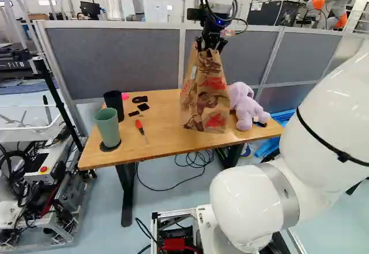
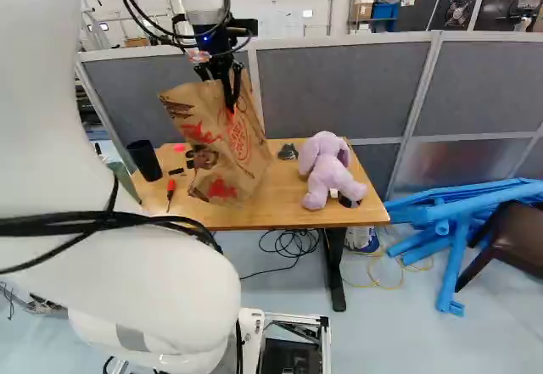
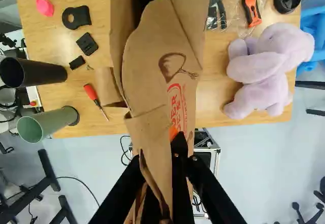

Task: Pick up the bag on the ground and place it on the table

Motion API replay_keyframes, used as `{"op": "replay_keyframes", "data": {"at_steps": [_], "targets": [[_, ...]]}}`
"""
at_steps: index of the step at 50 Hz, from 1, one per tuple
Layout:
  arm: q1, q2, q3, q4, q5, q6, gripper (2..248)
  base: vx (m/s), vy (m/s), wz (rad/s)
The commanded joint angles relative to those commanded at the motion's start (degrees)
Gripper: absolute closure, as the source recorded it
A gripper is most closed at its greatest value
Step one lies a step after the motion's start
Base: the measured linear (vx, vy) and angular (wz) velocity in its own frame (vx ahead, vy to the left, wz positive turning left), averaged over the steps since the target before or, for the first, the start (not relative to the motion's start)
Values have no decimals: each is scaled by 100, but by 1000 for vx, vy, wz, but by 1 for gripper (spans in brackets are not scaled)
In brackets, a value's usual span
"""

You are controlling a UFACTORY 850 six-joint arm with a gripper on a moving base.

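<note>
Gripper (image 2: 231, 96): you have it clamped on the paper bag (image 1: 203, 101) near its top
Paper bag: over the table (image 1: 164, 141), tilted in your right base view; you can't tell whether it touches
Plush toy (image 3: 261, 71): on your table, beside the bag

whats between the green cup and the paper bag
A red-handled screwdriver lies on the table between the green cup and the paper bag, with small black pieces farther back; the left base view shows this.
</note>
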Motion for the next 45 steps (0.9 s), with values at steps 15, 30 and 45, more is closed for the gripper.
{"op": "replay_keyframes", "data": {"at_steps": [15, 30, 45], "targets": [[-1, -247, 43, 0, 315, 0, 229, 0, 0, 0], [-1, -481, 90, 0, 671, 0, 229, 0, 0, 0], [-1, -720, 121, 0, 1037, 0, 229, 0, 0, 0]]}}
